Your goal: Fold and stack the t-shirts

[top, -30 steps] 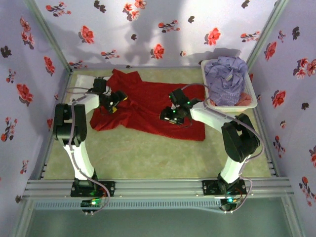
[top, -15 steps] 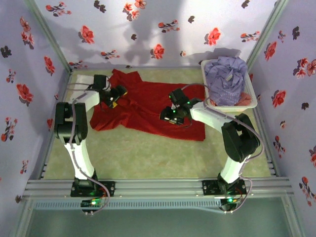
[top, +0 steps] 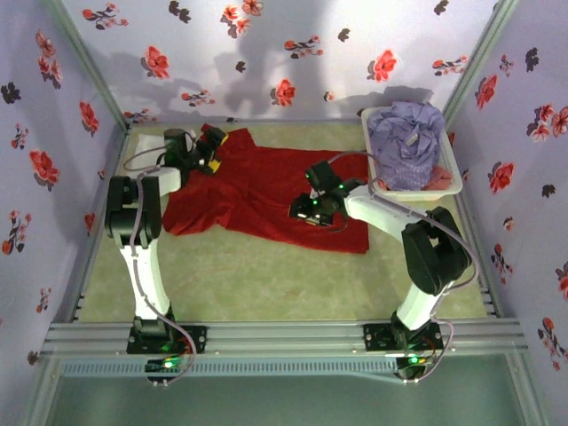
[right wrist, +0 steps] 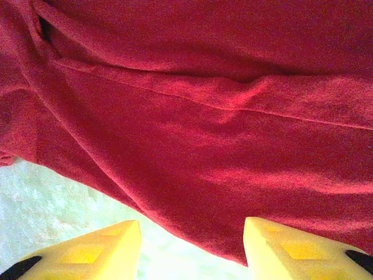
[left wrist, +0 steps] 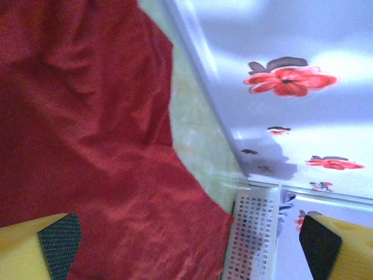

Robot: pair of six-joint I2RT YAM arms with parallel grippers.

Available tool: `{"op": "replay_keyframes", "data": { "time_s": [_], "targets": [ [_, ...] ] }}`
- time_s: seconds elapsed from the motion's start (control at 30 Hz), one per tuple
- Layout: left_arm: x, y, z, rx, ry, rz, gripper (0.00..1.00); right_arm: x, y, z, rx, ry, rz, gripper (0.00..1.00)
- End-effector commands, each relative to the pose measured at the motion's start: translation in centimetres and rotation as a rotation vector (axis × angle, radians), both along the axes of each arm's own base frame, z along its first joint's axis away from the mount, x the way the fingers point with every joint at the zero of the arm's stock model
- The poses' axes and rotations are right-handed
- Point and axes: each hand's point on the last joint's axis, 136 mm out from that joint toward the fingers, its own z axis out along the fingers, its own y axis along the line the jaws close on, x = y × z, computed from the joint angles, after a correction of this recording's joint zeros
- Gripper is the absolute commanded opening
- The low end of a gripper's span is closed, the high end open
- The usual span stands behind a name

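Note:
A bright red t-shirt (top: 266, 191) lies spread and rumpled across the middle of the green table. My left gripper (top: 213, 148) hovers at its far left corner, jaws wide open with nothing between them. In the left wrist view the red t-shirt (left wrist: 87, 146) lies below that open gripper (left wrist: 187, 240). My right gripper (top: 306, 211) hovers low over the shirt's middle right. In the right wrist view it (right wrist: 192, 245) is open, and the red t-shirt's edge (right wrist: 192, 175) lies just ahead of the yellow fingertips (right wrist: 99, 248). A pale lavender t-shirt (top: 406, 133) is heaped in the basket.
The white plastic basket (top: 454, 169) stands at the back right corner, touching the red shirt's right side; its perforated wall (left wrist: 253, 239) is in the left wrist view too. Flowered walls (top: 284, 53) close in the table on three sides. Bare table (top: 266, 284) lies in front of the shirt.
My left gripper has lifted off the shirt's left side, moved towards the back left corner and opened wider. The right arm and the shirt have hardly moved.

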Motion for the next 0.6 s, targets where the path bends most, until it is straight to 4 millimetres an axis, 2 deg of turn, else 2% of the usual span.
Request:
{"op": "replay_keyframes", "data": {
  "time_s": [0.0, 0.13, 0.3, 0.43, 0.5, 0.57],
  "targets": [
    [-2.2, 0.2, 3.8, 0.126, -0.075, -0.069, 0.99, -0.3, -1.0, 0.2, -0.018, 0.005, -0.021, 0.51],
    [-6.4, 2.5, 2.8, 0.341, 0.033, -0.067, 1.0, -0.5, -1.3, 0.3, -0.034, 0.004, -0.019, 0.51],
    [-12.6, 4.7, 1.1, 0.56, 0.184, -0.166, 0.99, -1.4, -2.7, -0.3, -0.07, 0.02, -0.032, 0.51],
    [-17.3, 6.3, -1.7, 0.69, 0.335, -0.281, 0.99, -2.3, -3.7, -1.3, -0.068, 0.041, -0.053, 0.49],
    [-19.2, 6.7, -3.4, 0.713, 0.423, -0.327, 0.95, -2.8, -4.1, -1.8, -0.071, 0.055, -0.054, 0.46],
    [-20.8, 7.1, -4.6, 0.724, 0.478, -0.341, 0.83, -3.3, -4.5, -2.1, -0.075, 0.06, -0.059, 0.44]
  ]
}}
